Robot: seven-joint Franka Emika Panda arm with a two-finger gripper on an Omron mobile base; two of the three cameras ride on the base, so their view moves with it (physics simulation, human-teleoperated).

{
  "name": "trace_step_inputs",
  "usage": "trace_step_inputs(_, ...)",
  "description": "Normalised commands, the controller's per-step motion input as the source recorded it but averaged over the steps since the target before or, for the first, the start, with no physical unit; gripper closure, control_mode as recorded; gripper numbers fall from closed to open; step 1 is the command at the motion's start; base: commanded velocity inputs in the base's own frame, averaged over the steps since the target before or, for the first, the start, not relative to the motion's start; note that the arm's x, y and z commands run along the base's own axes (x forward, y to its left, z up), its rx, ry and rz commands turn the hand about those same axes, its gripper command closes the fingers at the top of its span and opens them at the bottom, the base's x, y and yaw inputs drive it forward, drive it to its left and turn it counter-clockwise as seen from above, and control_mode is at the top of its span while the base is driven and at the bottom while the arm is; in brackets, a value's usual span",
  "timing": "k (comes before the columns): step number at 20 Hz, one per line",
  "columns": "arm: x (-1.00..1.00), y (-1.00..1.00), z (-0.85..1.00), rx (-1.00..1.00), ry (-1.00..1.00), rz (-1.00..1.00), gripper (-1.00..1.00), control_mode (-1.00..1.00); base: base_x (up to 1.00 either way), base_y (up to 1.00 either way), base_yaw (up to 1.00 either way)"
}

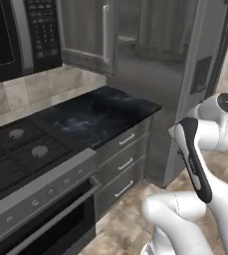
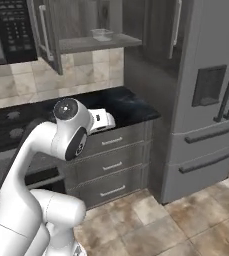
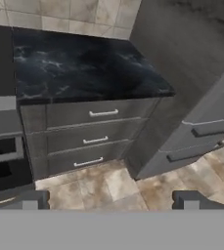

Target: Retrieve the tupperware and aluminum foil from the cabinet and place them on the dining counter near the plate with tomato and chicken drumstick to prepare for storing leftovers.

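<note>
The cabinet (image 2: 93, 44) hangs with its door (image 2: 46, 35) swung open, and the translucent tupperware (image 2: 102, 34) sits on its grey shelf. In the left base view the same cabinet door (image 1: 88, 32) with its pale bar handle shows at the top. My gripper (image 3: 111, 201) is open and empty, well below the shelf and in front of the black-topped counter (image 3: 84, 63), looking down at it. The white hand (image 2: 103, 121) hangs in front of the counter's front edge. The aluminum foil, dining counter, plate, tomato and chicken drumstick are out of view.
A black microwave (image 1: 16, 35) hangs left of the cabinet, above the stove (image 1: 21, 149). Three grey drawers (image 3: 96, 139) sit under the counter. A tall grey fridge (image 2: 206, 100) stands to the right. Tiled floor (image 2: 146, 225) lies open in front.
</note>
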Motion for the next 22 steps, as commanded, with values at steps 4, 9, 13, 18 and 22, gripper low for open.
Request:
trace_step_inputs(4, 0.00, 0.00, 0.00, 0.00, 0.00, 0.00, -1.00, 1.00, 0.42, -1.00, 0.45)
trace_step_inputs(9, 0.00, 0.00, 0.00, 0.00, 0.00, 0.00, -1.00, 1.00, 0.42, -0.91, 0.47)
trace_step_inputs(13, 0.00, 0.00, 0.00, 0.00, 0.00, 0.00, -1.00, 1.00, 0.42, -0.84, 0.45)
trace_step_inputs(18, 0.00, 0.00, 0.00, 0.00, 0.00, 0.00, -1.00, 1.00, 0.45, -0.30, 0.37)
trace_step_inputs(22, 0.00, 0.00, 0.00, 0.00, 0.00, 0.00, -1.00, 1.00, 0.43, 0.11, 0.30)
